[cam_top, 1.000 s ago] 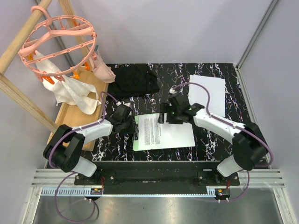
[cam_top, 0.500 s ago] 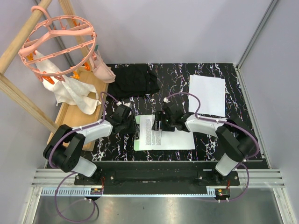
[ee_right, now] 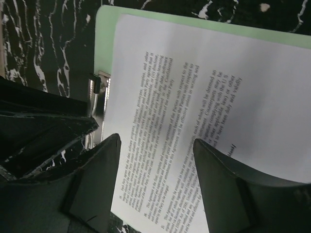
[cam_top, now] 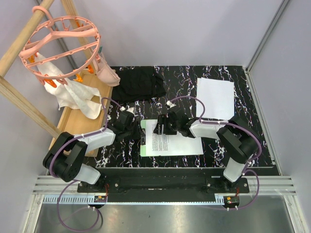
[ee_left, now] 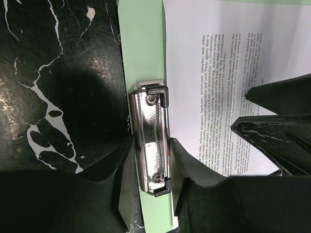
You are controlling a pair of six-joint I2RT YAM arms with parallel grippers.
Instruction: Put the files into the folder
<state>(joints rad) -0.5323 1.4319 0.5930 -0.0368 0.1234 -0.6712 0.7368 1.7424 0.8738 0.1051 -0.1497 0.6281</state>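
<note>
- left pincer (ee_left: 150,145) clamped narrow on metal clip (ee_left: 153,116) of green folder (ee_left: 141,43)
- folder flat at middle of counter (cam_top: 184,77), toward near edge
- printed sheet (ee_right: 204,87) lies on folder
- right pincer (ee_right: 155,145) wide apart over that sheet
- blank sheet (cam_top: 215,98) near counter's far right corner

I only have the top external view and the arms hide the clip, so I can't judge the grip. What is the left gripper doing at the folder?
Observer: In the left wrist view, the left gripper is closed on the metal clip, one finger against each long side.
Operator: Is the printed sheet under the clip yet?
Observer: Its edge runs along the clip over the green folder; whether it is tucked under, I cannot tell.
Operator: And the right gripper?
Observer: Open in the right wrist view, fingers apart above the text, holding nothing.
</note>
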